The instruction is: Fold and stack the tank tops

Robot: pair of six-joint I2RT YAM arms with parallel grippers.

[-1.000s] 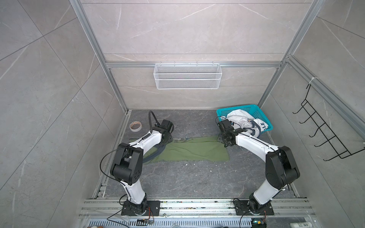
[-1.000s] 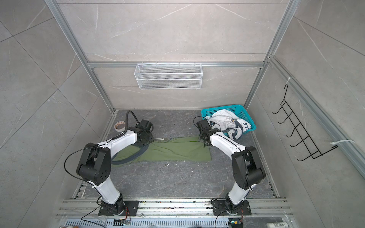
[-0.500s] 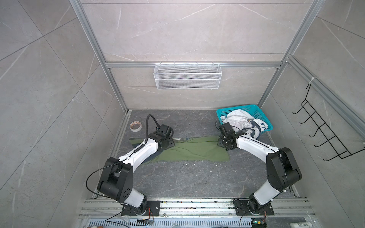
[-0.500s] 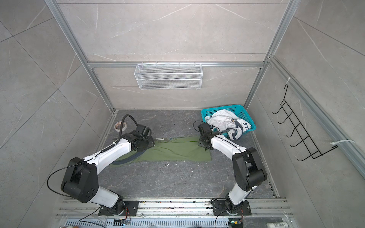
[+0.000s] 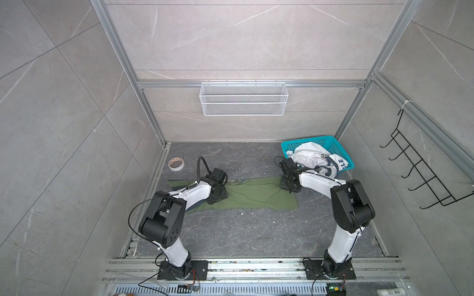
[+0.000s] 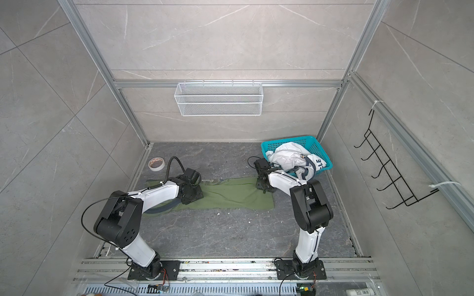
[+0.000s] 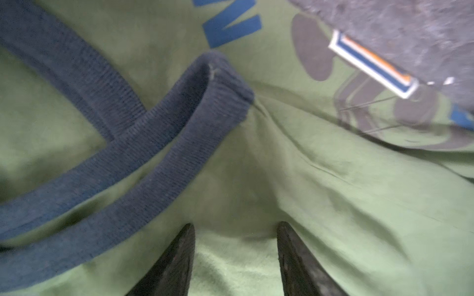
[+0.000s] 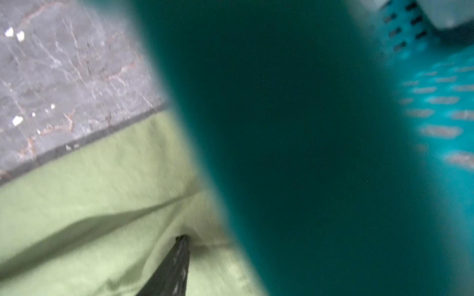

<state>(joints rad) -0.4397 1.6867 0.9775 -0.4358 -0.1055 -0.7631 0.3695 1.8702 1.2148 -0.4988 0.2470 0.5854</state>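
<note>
Olive tank top [image 5: 256, 197] is lying on the desk [image 5: 243, 230], long axis running sideways from the teal basket [image 5: 331, 143], hem nearest it. White tank top [image 5: 310, 156] is sitting inside the basket. Left end effector [image 7: 234, 225], released, is pressing the olive cloth, farther onto it than a second ago. Right end effector [image 5: 289, 189] is touching the hem; it is part open.

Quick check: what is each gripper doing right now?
Left gripper: open, jaws apart, tips down on the olive tank top.
Right gripper: part open; only one finger shows, on the same top.
</note>
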